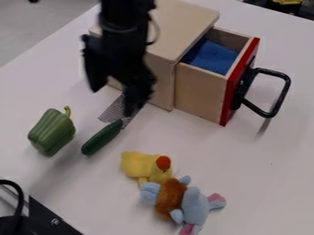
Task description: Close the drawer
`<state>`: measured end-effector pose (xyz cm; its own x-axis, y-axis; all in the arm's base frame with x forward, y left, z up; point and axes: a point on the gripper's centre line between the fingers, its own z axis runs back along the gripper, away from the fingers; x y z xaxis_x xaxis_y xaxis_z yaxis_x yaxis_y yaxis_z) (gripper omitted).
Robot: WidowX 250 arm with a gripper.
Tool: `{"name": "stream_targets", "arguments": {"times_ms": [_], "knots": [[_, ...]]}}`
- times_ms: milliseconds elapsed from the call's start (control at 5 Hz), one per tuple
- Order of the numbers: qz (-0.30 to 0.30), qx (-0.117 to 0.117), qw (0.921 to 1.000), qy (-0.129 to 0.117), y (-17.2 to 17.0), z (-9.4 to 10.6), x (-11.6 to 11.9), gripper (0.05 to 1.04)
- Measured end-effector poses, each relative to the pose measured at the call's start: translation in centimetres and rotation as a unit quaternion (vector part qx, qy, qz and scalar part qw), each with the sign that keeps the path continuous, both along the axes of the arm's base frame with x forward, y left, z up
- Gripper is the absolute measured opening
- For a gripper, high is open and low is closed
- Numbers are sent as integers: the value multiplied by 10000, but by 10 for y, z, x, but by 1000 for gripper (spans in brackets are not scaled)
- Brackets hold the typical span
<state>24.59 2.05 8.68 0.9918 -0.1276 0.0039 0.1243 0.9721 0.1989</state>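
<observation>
Though open, drawer apart from tool

- Arm: black, coming in from 12 o'clock; a thick, blocky column with an uneven outline.
- Wrist: black too, with a faint greyish, curved sheen running across it.
- Cable: thin and dark, bowing out in a loop at the wrist's 3 o'clock and curving back in below.
- Gripper: black all over, wider than the wrist, angular and jagged at the edges.
- Small, squared bump at the gripper's 10 o'clock.
- Finger at 8 o'clock: broad and flat-looking, tapering to a blunt tip.
- Finger at 5 o'clock: chunky, stepped along its edge, narrowing towards 6 o'clock.
- Screws and markings: too dark and blurred to tell.
</observation>
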Motion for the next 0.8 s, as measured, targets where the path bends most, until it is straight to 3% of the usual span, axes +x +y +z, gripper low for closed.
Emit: {"name": "stream_targets", "arguments": {"times_ms": [200, 400, 600, 800], "knots": [[-366, 257, 9989, -133, -52, 9, 45, 1000], [-485, 471, 9963, -537, -95, 43, 76, 1000], [-654, 458, 9933, -838, -130, 69, 108, 1000], [-772, 180, 9938, -773, -149, 52, 139, 1000]]}}
